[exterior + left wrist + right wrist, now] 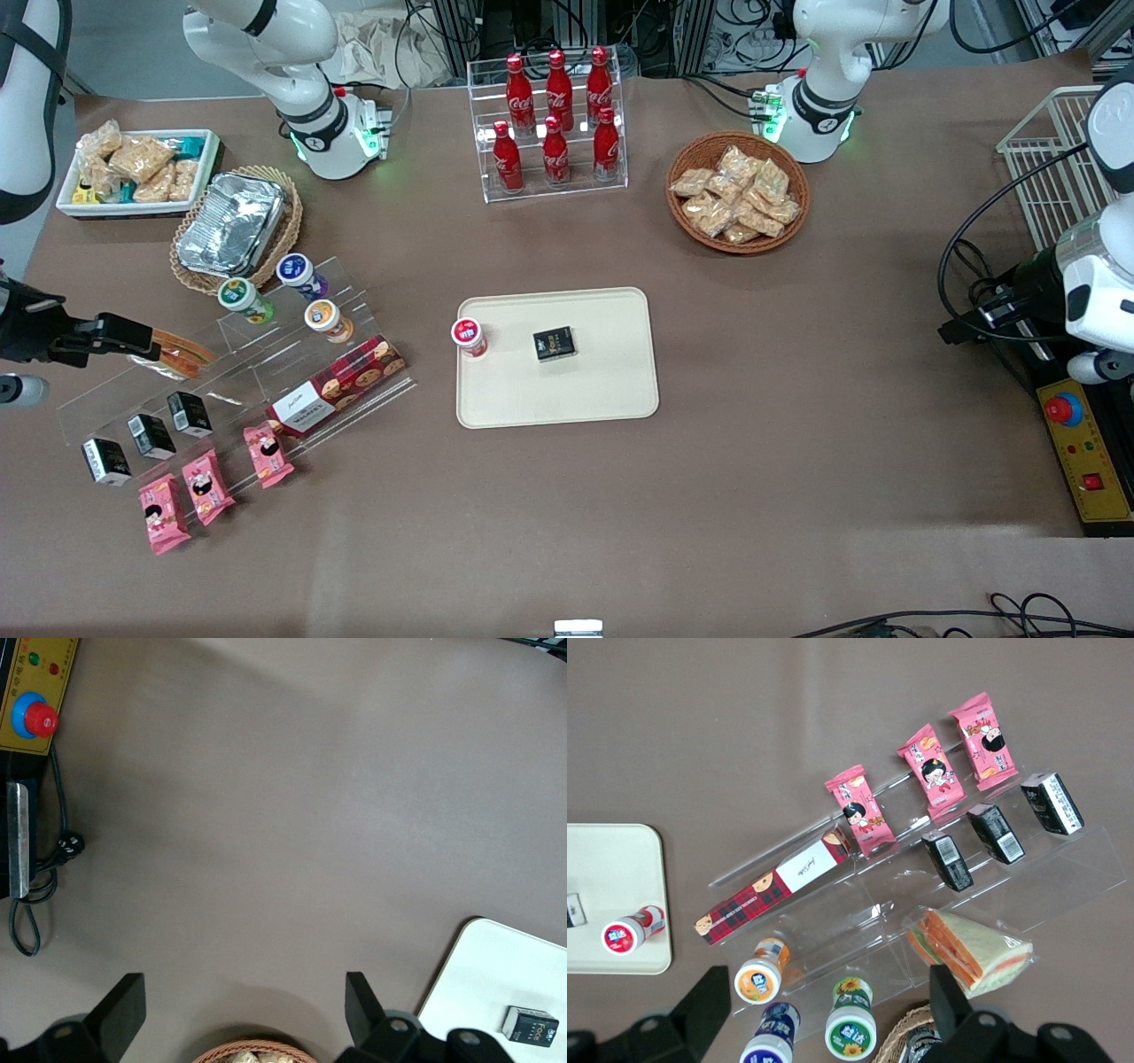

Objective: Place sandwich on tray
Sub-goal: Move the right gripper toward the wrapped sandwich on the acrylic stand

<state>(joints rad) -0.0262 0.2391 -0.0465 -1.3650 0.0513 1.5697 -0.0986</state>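
Note:
The sandwich (182,354) (970,952), a clear-wrapped wedge with orange and green stripes, lies on the upper step of a clear acrylic shelf (266,354) toward the working arm's end of the table. My gripper (106,335) (828,1014) hangs open above that shelf, holding nothing. One finger (950,1010) is well above the sandwich and apart from it. Three yogurt cups (850,1023) show below the gap. The cream tray (585,390) (611,868) (496,966) sits mid-table, carrying a red-capped cup (468,337) and a small black box (554,344).
The shelf also holds black boxes (151,434), pink packets (208,486) and a plaid cookie box (341,385). A foil container in a wicker basket (232,223) and a white snack bin (137,168) stand farther back. A cola rack (554,124) and a snack basket (737,190) are farther from the camera than the tray.

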